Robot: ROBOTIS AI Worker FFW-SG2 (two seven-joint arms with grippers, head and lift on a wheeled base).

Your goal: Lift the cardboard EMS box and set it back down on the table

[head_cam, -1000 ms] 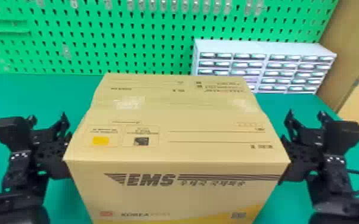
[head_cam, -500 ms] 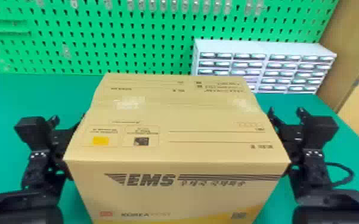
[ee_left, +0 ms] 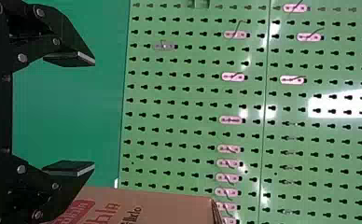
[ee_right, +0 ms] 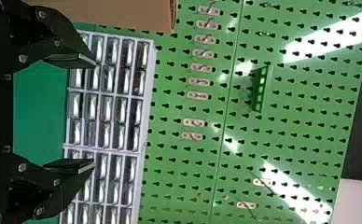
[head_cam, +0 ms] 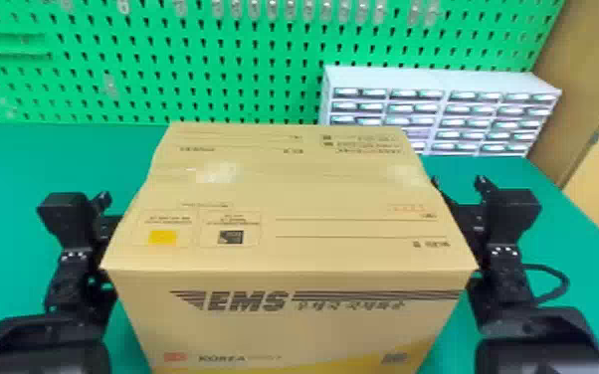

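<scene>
The EMS box (head_cam: pixel 288 328) is in front of you on the tabletop (head_cam: pixel 25 169), upright, with its printed front face toward you. Its far side points to the back edge, and the right edge of the tabletop is beyond its right side. As I judge it, the long axis goes from left to right, so it points from one gripper to the other.

The left gripper (ee_left: pixel 94 113) is close beside the left side of the box, and the right gripper (ee_right: pixel 94 113) is close beside the right side. Therefore the box lies inward from each of them; neither looks clearly nearer. Both have their fingers spread apart, with nothing held between. Whether they already touch the cardboard, I cannot tell.

Farther out, the drawer unit (head_cam: pixel 438 82) stands at the back right corner of the tabletop, and the pegboard (head_cam: pixel 189 59) rises behind the back edge.

Compared with half a second ago, both grippers have come inward, toward the box. The box itself seems to have moved a very little to the left; its height looks the same.

I think you are at the step of squeezing the box from two sides, before the lift. You should press evenly and at the same height, because the box is wide and may tilt or slip if one side pushes more, and its walls may bend.
</scene>
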